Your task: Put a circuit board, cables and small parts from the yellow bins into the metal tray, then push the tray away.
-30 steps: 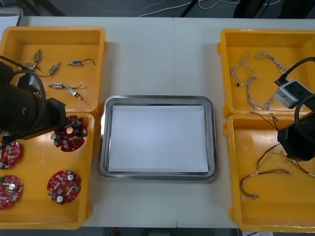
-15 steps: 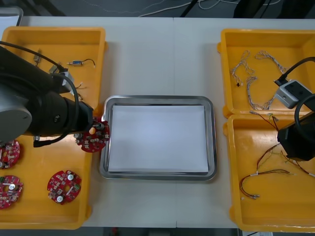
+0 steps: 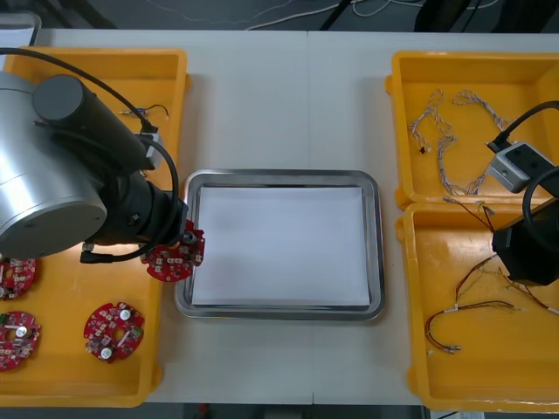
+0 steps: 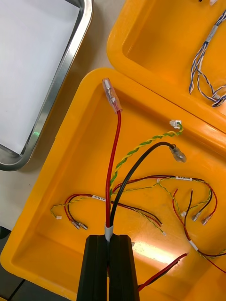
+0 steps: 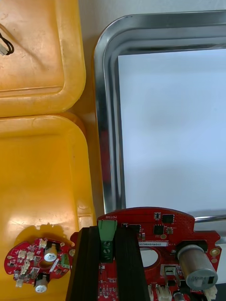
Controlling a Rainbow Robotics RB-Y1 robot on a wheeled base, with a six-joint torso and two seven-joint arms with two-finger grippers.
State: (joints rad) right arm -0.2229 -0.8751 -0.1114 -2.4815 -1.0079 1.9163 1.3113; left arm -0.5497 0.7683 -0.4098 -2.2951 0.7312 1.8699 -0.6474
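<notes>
While the circuit board [image 3: 175, 255] hangs over the metal tray's [image 3: 377, 244] left rim, clamped in my left gripper [image 5: 107, 235], my right gripper [image 4: 108, 240] pinches red and black cables [image 4: 113, 160] above its yellow bin [image 4: 70, 164], so I judge nothing is delivered yet.

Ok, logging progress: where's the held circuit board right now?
Front view: the left gripper holds the circuit board over the left rim of the metal tray.

A light table [image 3: 279, 96] fronts a dark floor [image 3: 131, 13].
</notes>
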